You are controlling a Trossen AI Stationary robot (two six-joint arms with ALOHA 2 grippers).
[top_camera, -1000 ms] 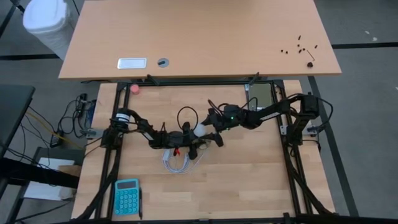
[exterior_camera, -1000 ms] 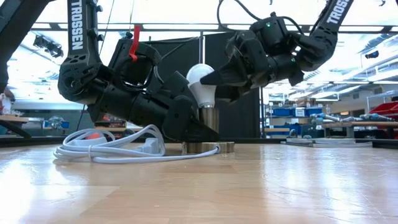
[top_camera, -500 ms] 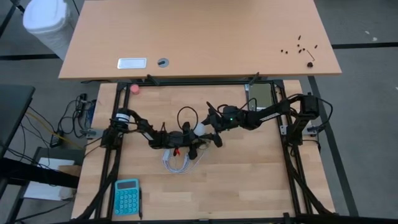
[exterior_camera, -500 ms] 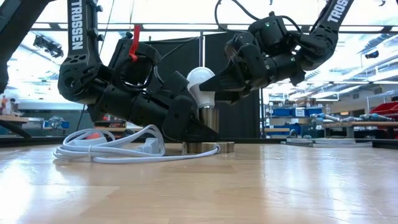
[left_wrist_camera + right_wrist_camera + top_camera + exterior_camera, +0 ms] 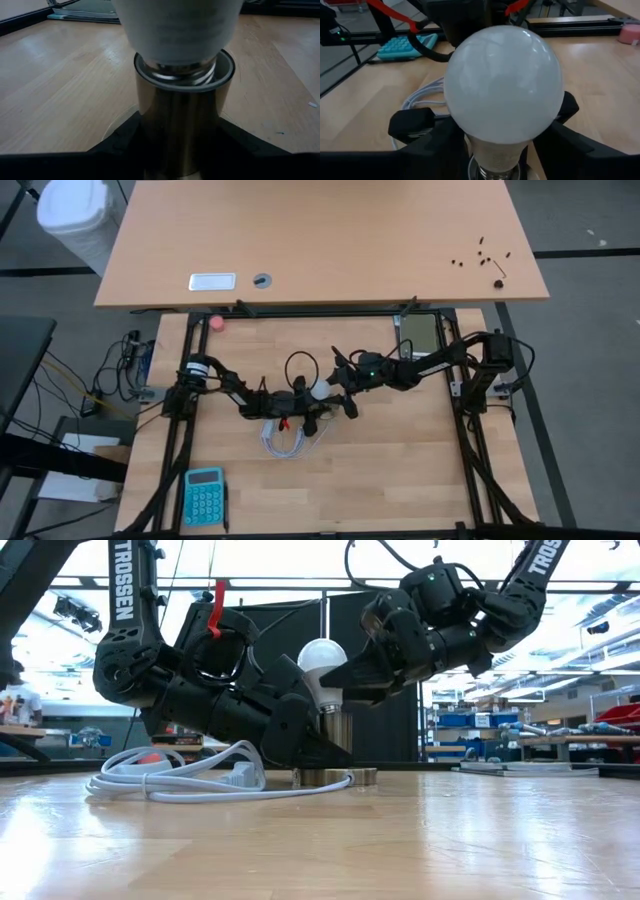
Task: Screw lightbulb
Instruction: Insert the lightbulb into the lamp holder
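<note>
Right gripper is closed on the lightbulb, fingers pinching the neck just under the white globe, arm reaching in from the table's right side in the high view. Bulb stands upright with its screw base seated in the brass socket mid-table, and the left gripper is clamped around that socket's barrel low down, just above the round base disc. White cord lies coiled on the table beside the left arm; teal calculator sits well apart at the near left corner, pink ball at the far left edge.
</note>
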